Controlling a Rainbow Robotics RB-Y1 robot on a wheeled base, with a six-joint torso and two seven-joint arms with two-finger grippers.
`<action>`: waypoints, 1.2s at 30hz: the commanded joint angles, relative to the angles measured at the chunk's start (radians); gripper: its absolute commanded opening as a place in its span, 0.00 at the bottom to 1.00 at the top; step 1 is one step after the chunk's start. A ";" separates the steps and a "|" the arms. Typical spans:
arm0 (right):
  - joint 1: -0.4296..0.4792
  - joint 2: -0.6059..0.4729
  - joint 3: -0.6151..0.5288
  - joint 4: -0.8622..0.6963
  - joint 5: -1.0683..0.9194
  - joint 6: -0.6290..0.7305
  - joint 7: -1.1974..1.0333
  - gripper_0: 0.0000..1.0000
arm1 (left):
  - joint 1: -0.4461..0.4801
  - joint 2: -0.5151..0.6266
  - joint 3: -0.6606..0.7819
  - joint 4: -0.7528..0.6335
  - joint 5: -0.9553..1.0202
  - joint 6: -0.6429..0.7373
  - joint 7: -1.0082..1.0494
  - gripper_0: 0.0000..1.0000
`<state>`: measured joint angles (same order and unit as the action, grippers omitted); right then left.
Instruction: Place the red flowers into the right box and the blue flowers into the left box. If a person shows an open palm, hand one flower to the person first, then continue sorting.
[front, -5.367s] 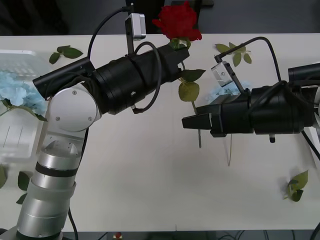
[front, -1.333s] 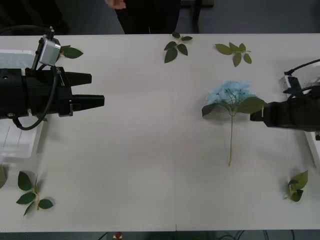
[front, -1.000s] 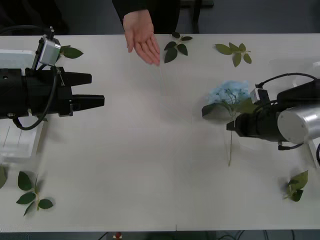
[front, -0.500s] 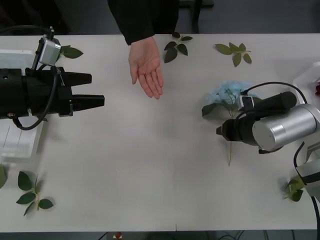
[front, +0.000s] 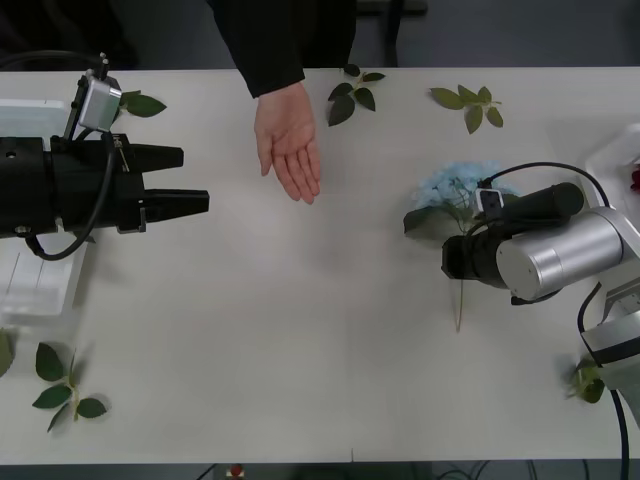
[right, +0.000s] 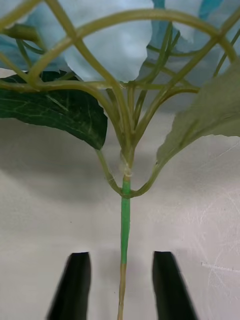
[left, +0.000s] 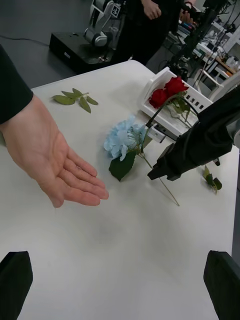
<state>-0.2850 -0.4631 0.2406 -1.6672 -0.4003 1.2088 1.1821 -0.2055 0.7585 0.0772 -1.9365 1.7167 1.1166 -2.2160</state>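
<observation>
One flower on the counter: pale-blue hydrangea (front: 458, 187) flat on the white counter (front: 300, 340), right of the middle, head toward the far edge, thin stem trailing toward the near edge; also at (left: 123, 141) and, close up, at (right: 125, 200).
Right pincer: (right: 122, 287) low over the blue flower's stem just below the leaves, black fingers (right: 75, 285) apart on either side of the stem, not clamped; from the front hidden under the silver and black wrist at (front: 455, 258).
Left pincer: (front: 190, 195) level above the left part of the counter, pointing toward the middle, black fingers (front: 180, 203) spread, nothing between them; well apart from the flower.
Person's hand: (front: 288, 150) stretched over the far side of the counter from a dark sleeve, palm up and open, fingers toward the near edge; also at (left: 52, 160); between the two arms, near the left pincer's side, apart from the blue flower.
Red roses: two blooms (left: 167, 91) lying in the right tray (left: 197, 102) at the right end of the counter; a red sliver at (front: 634, 180).
Left tray: white, ribbed, at the left edge (front: 35, 290), partly under the left arm.
Loose leaf sprigs: several scattered, along the far edge (front: 350, 95), (front: 470, 103), near left corner (front: 65, 385), near right corner (front: 590, 380).
</observation>
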 joint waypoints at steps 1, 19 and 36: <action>-0.017 0.003 0.002 0.009 -0.008 -0.029 -0.044 0.00 | -0.031 -0.011 -0.007 -0.013 0.018 0.000 -0.013 1.00; 0.004 -0.035 -0.112 -0.217 -0.017 -0.048 0.008 0.00 | -0.032 -0.011 -0.005 -0.013 0.023 0.000 -0.011 1.00; -0.003 -0.040 -0.075 -0.367 -0.150 -0.677 0.402 0.00 | -0.031 -0.013 -0.007 -0.012 0.020 0.000 -0.010 1.00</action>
<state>-0.2589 -0.4654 0.1364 -2.0095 -0.5343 0.5923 1.4853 -0.2055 0.7585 0.0772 -1.9364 1.7260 1.1166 -2.2160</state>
